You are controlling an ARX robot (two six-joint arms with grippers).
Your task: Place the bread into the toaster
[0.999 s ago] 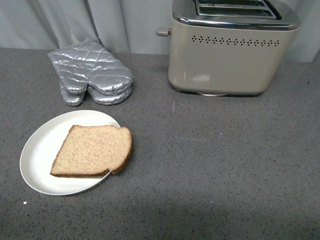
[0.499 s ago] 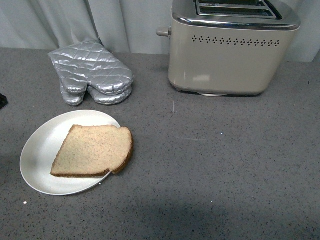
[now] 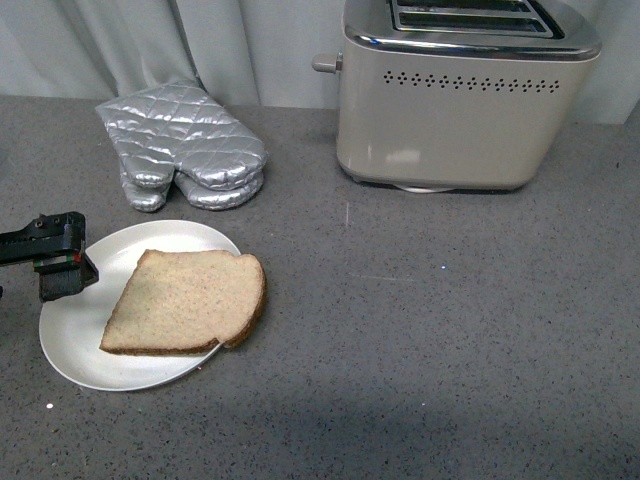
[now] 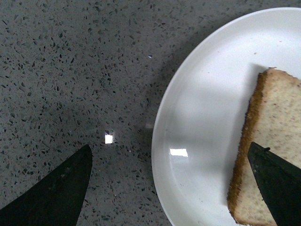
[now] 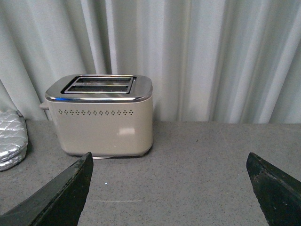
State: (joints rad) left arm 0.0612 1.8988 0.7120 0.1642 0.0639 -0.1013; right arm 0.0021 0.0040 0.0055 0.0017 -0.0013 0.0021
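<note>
toaster (image 3: 455,120): matt cream body, glossy chrome top | bread (image 3: 185,300): rough, porous | plate (image 3: 75,300): glossy white

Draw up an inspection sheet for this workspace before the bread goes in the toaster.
Surface: dark grey speckled countertop, a few pale specks.
Job's things: the light-brown wholemeal bread slice lies flat on a round white plate, with its rounded end overhanging the rim. The cream-beige two-slot toaster with a chrome top stands at the back, and no bread shows in its slots.
Clutter: silver quilted oven mitts behind the plate.
Grippers: left gripper at the plate's rim, jaws open, holding nothing. Right gripper faces the toaster, jaws open, empty.
Cables: nothing seen.
Surroundings: pale pleated curtain behind the counter.
</note>
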